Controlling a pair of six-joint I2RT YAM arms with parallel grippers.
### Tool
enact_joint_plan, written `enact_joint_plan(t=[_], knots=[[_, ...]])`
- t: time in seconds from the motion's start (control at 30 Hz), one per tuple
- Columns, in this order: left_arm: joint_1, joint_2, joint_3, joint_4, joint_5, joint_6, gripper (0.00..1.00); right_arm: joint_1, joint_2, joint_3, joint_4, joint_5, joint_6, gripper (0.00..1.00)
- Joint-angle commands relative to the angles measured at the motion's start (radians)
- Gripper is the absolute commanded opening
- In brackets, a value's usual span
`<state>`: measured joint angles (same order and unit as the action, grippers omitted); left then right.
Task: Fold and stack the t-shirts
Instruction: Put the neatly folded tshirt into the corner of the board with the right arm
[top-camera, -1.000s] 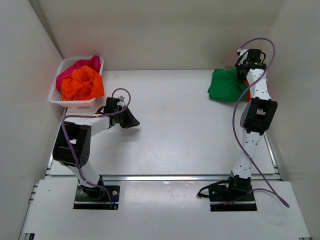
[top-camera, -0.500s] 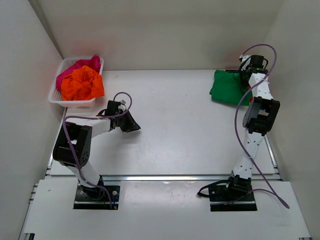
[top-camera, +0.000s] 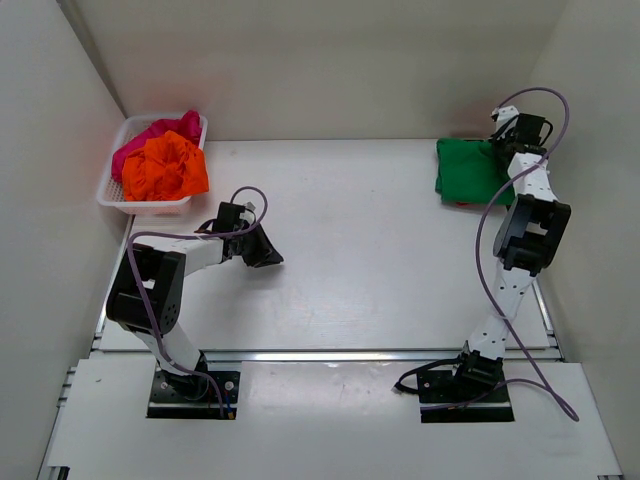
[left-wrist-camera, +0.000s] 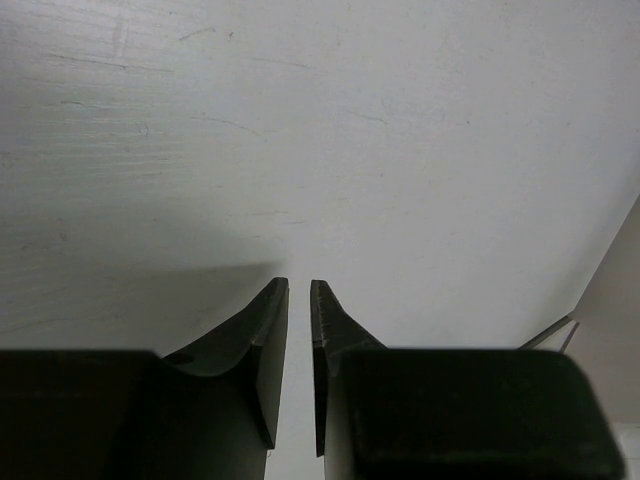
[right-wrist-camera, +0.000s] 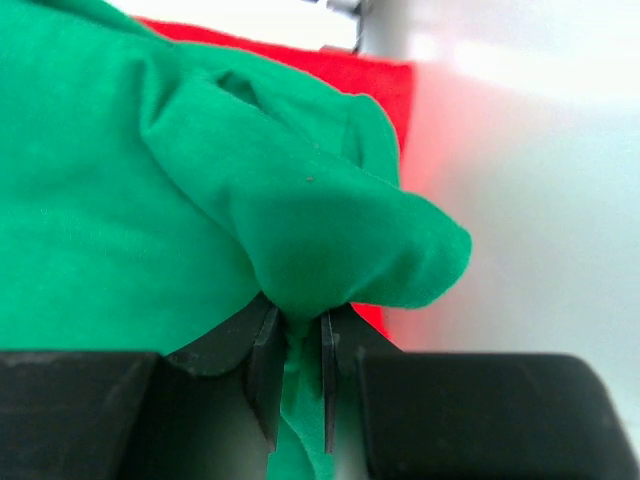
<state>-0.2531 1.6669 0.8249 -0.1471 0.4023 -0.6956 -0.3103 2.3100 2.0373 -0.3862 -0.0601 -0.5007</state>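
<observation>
Green t-shirt (top-camera: 468, 170) at the table's (top-camera: 380, 270) far right corner, lying on a red t-shirt (right-wrist-camera: 375, 80); right gripper (right-wrist-camera: 297, 330) pinched on a bunch of its cloth; left gripper (left-wrist-camera: 298, 292) low over bare tabletop, fingers nearly together, holding nothing; orange t-shirt (top-camera: 165, 168) and pink t-shirt (top-camera: 150, 135) crumpled in a white basket (top-camera: 110, 195), far left.

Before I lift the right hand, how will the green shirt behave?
Likely floppy: the green shirt bunches into a soft fold where the right hand pinches it. It'll probably drape and unfold. It may drag the red cloth underneath.
</observation>
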Motion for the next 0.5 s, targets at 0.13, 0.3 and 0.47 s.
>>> enact_joint_plan(t=[0.13, 0.3, 0.47], knots=[[-0.021, -0.016, 0.020, -0.003, -0.005, 0.008, 0.26, -0.013, 0.012, -0.009, 0.222, 0.057, -0.030, 0.13], [-0.021, -0.019, 0.016, -0.012, -0.003, 0.004, 0.28, 0.011, 0.052, 0.004, 0.328, 0.147, -0.042, 0.32], [-0.006, -0.042, 0.011, -0.029, -0.008, 0.007, 0.28, 0.048, 0.052, -0.048, 0.412, 0.259, -0.068, 0.87]])
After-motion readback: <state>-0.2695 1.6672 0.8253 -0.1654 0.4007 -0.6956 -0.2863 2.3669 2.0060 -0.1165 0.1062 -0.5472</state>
